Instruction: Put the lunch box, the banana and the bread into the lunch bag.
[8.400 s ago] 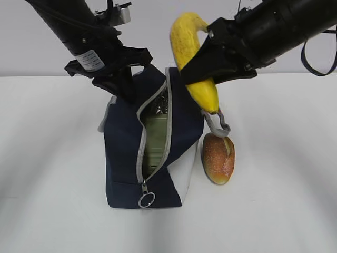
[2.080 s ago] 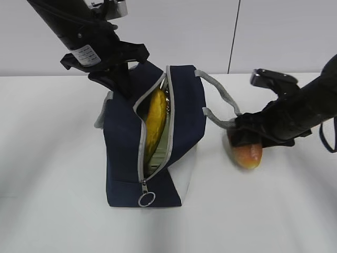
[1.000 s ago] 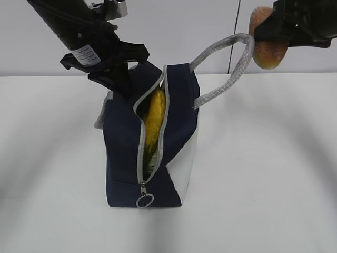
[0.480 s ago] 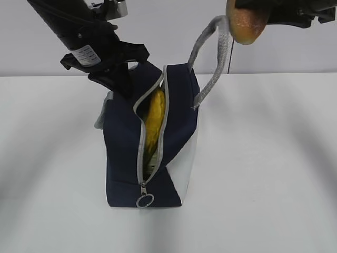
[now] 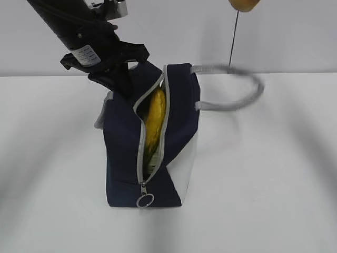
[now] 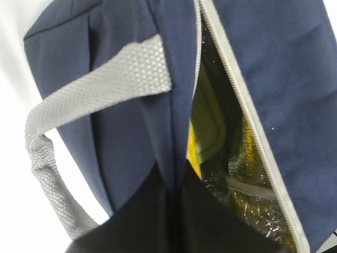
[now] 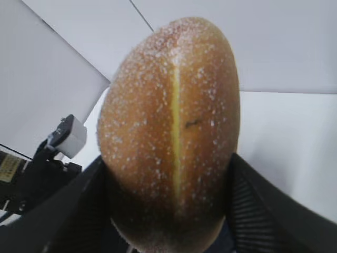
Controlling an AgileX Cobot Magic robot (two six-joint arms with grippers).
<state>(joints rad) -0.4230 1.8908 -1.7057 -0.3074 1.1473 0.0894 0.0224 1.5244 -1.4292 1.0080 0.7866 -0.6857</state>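
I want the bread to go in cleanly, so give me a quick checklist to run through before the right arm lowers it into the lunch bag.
1. Bread gripped in the right hand: ok, dark fingers clamp both its sides.
2. Lunch bag zipper open: ok, the slot gapes along the top.
3. Left hand holding the bag's edge: ok, pinched shut on the fabric by the opening.
4. Room inside: cannot tell, the banana fills much of the slot and the lunch box sits beside it.
5. Rope handle clear of the path: not ok, it is blurred, swinging beside the opening.
6. Bread above the opening: not ok, it is high and off to the right.
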